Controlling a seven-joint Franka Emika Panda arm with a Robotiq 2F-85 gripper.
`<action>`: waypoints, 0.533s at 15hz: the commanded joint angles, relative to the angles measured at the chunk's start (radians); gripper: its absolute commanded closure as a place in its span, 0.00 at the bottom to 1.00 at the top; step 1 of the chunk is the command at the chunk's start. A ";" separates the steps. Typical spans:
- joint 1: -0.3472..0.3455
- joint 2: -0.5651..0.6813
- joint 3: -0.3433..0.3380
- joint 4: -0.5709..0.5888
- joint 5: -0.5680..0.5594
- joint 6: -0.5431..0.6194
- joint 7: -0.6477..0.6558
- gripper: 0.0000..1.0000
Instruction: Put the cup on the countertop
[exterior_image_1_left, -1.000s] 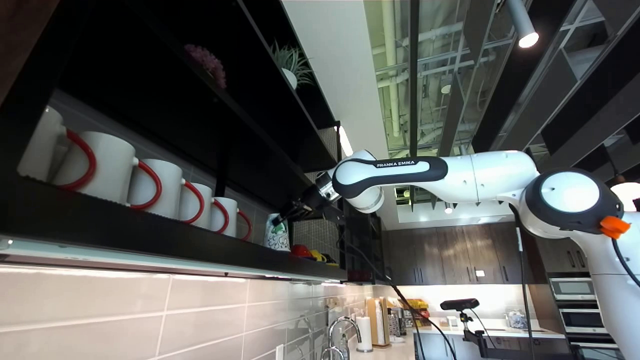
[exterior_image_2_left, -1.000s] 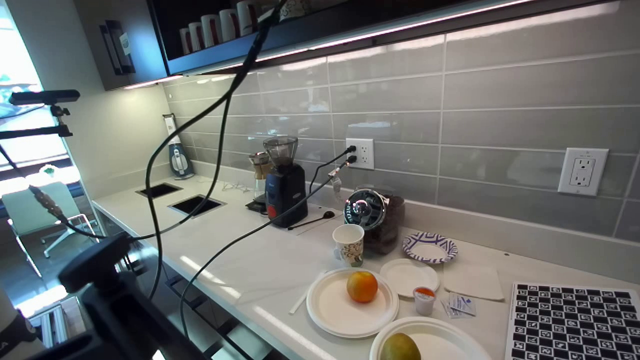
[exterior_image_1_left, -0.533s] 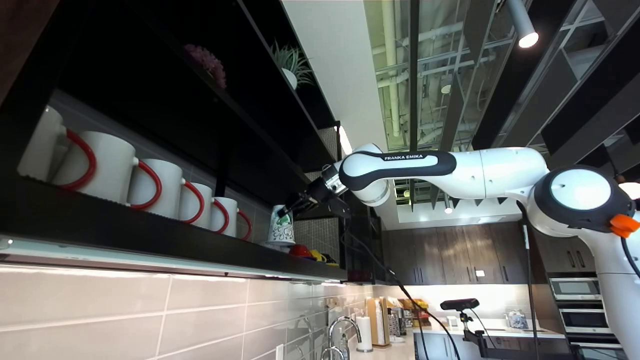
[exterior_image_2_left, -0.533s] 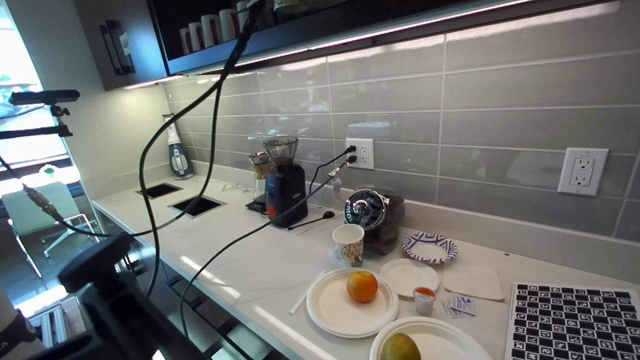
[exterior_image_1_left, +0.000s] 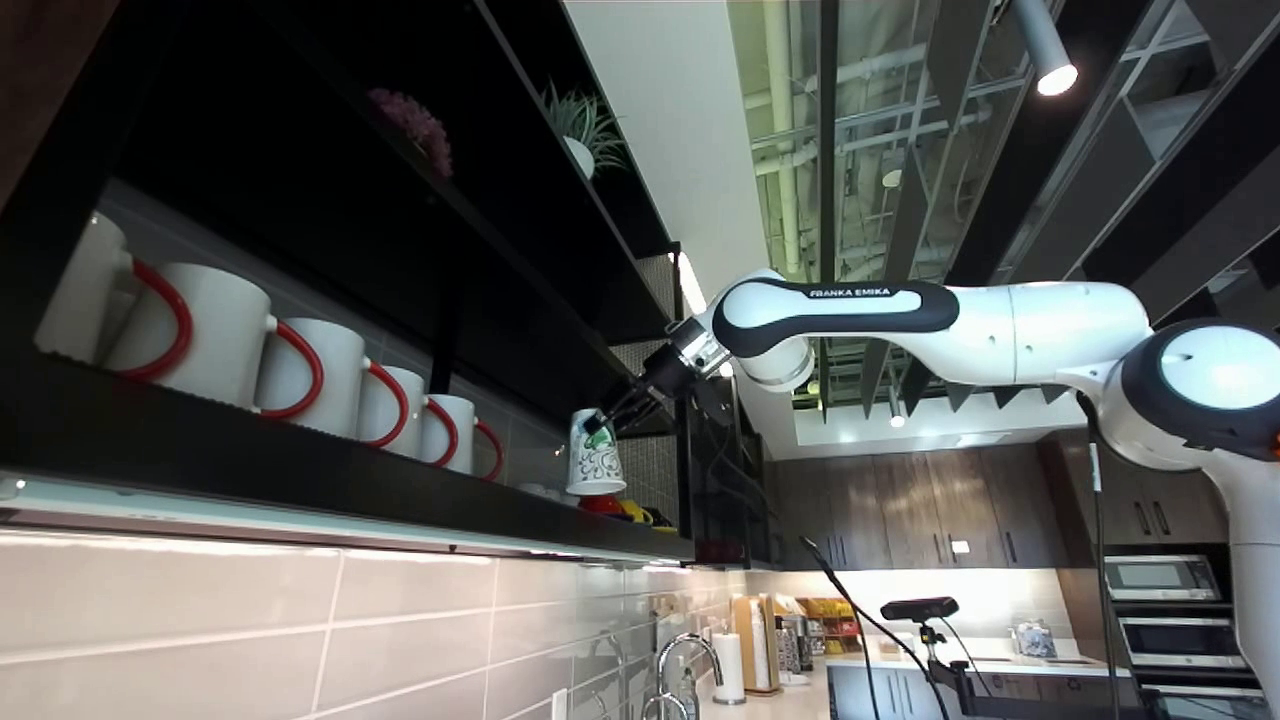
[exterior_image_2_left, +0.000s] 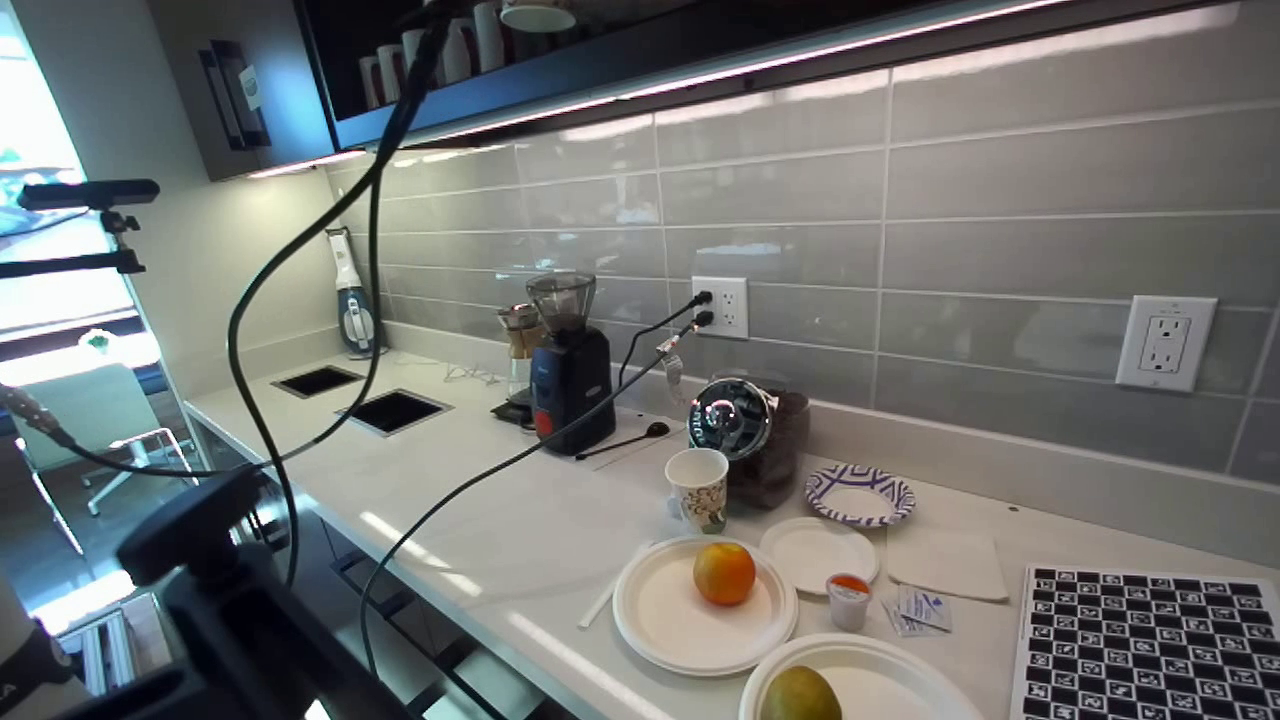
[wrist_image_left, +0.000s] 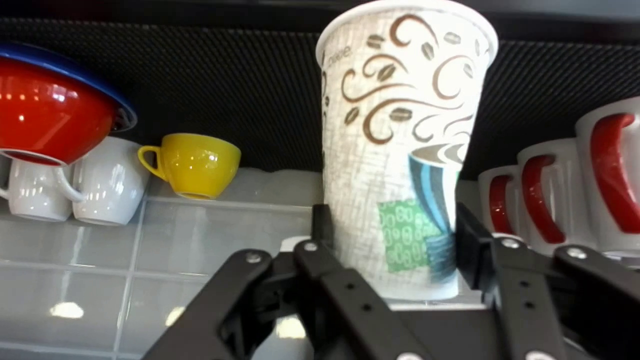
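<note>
In the wrist view, the black two-finger gripper (wrist_image_left: 395, 230) is clamping the white paper cup with brown swirls (wrist_image_left: 385, 165) from both sides, close to its narrow base. In an exterior view this cup is hanging rim down and a little tilted at the long black shelf (exterior_image_1_left: 300, 465), and it seems lifted from it. Behind, the shiny yellow cup with a looped handle (wrist_image_left: 202, 165) and the white mugs with red handles (exterior_image_1_left: 230, 335) are standing. Farther below, the smooth white countertop (exterior_image_2_left: 530, 530) is carrying a patterned paper cup (exterior_image_2_left: 700, 495) and a white round plate (exterior_image_2_left: 660, 620); the held cup is not yet resting there. I am judging that the step in hand is bringing it out and down. For doing this well, the gripper should be pressing gently, because thin paper may buckle, and the rim should be passing the shelf edge before any lowering. The upper border of an exterior view is cutting off the held cup, and its inside is remaining hidden. Whether the rim is fully outside the shelf, I cannot tell.
</note>
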 joint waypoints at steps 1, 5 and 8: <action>-0.008 -0.100 0.005 -0.093 -0.026 -0.074 0.025 0.66; -0.006 -0.169 -0.003 -0.162 -0.017 -0.137 0.023 0.66; -0.007 -0.215 -0.012 -0.229 -0.021 -0.196 0.007 0.66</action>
